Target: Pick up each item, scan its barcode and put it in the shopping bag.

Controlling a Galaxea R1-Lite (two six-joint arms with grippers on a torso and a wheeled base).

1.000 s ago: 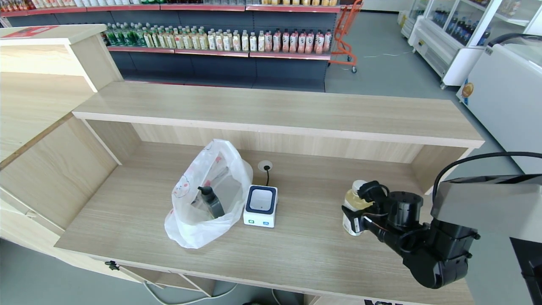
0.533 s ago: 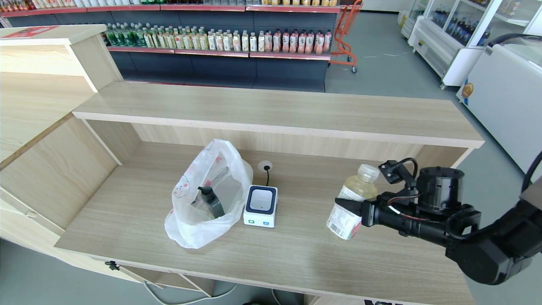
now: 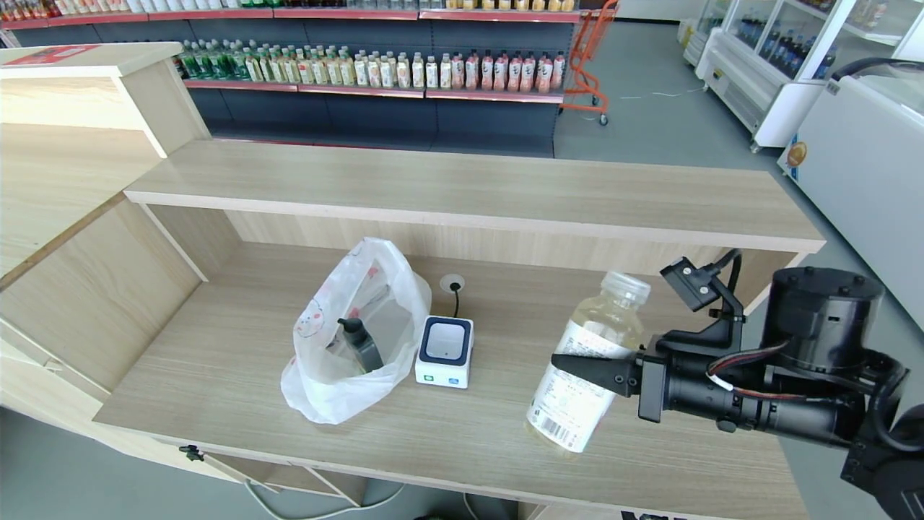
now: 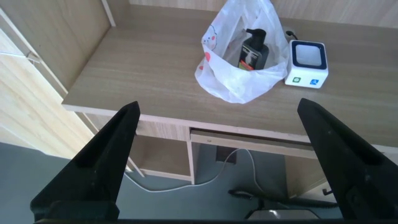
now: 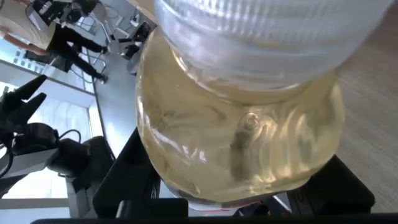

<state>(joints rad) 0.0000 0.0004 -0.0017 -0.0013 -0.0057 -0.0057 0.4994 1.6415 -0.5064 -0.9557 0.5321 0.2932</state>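
A wooden counter is seen below the right gripper. Drink shelves and an orange trolley are seen well beyond it, and freezers to its right.

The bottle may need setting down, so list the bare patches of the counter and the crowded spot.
Bare: the counter from its left wall to the shopping bag; the stretch right of the scanner, beneath the bottle in the right gripper. Crowded: bag and scanner side by side at the middle, cable hole behind.
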